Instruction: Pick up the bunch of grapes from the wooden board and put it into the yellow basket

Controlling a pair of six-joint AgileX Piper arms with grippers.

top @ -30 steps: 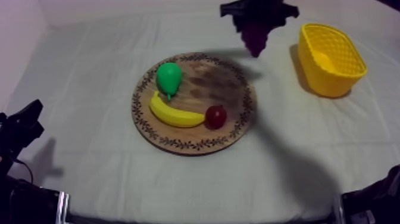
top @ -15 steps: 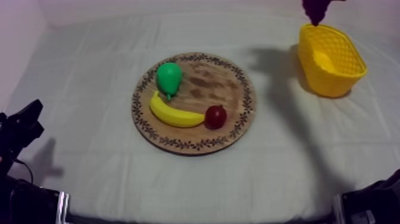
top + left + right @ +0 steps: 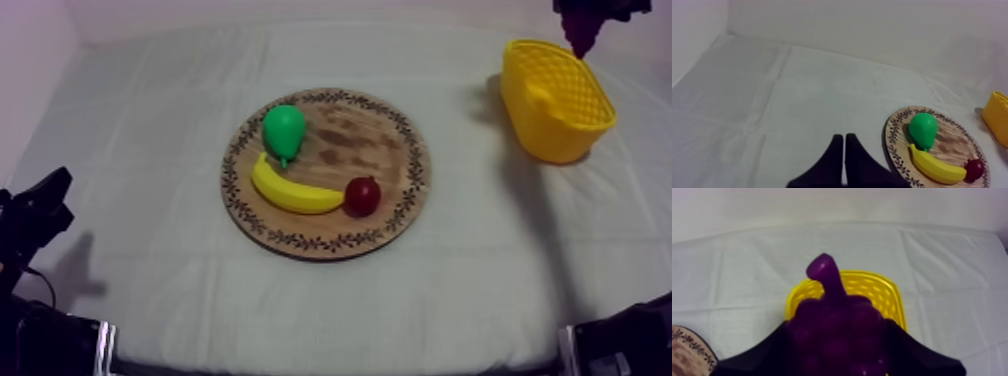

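Within right pincer [image 3: 839, 338], bunch of grapes [image 3: 833, 315]

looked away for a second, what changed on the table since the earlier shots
The right gripper, shut on the bunch of grapes, carried it rightward from beyond the wooden board's far edge to above the yellow basket; it has not let go yet. The pear, banana, small red fruit, board and basket stayed put, and the left gripper stayed shut at rest.
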